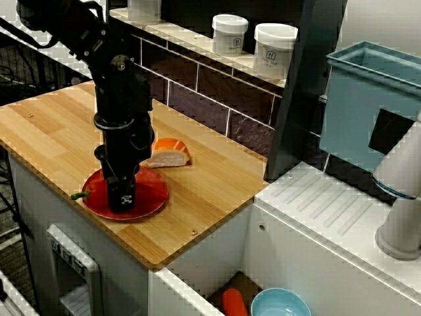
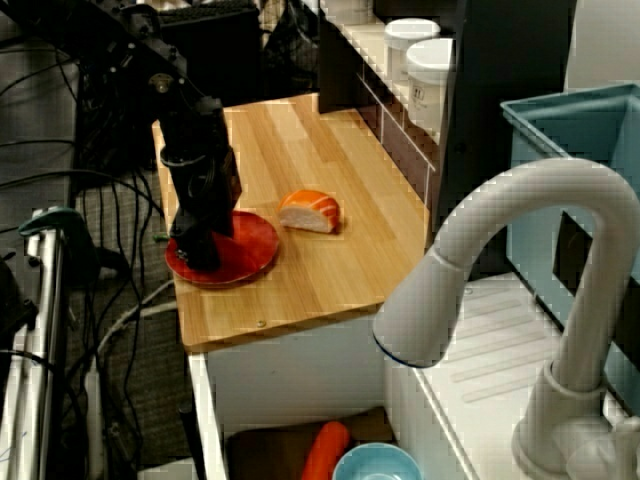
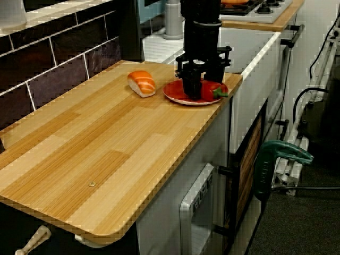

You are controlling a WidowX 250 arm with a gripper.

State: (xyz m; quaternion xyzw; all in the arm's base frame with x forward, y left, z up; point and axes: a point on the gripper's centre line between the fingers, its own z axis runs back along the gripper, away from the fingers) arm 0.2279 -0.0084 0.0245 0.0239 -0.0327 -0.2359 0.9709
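Pincer [image 1: 122, 201] contact with the red plate [image 1: 152, 191] is seen in the view over the sink: the black arm is stood almost upright and its tip is pressed down onto the left part of the plate. A red pepper [image 3: 211, 89] is laid on the same plate, just beside the pincer tip and partly hidden by it. Its green stem [image 1: 79, 195] is pushed out past the plate's rim toward the worktop's front edge. The jaws are set about half open at the pepper, but whether they grip it or are merely set next to it cannot be told.

The plate is placed near the front edge of the wooden worktop [image 1: 210, 191]. A piece of salmon sushi [image 1: 170, 153] is laid on the wood just behind the plate, close to its rim but apart from it.

Two white jars [image 1: 229, 33] [image 1: 274, 50] are kept on the ledge above the tiled wall. In the view from behind the tap, a white faucet [image 2: 500, 230] is arched over the sink, where a light blue bowl [image 1: 279, 304] and a carrot [image 1: 234, 303] are found side by side.
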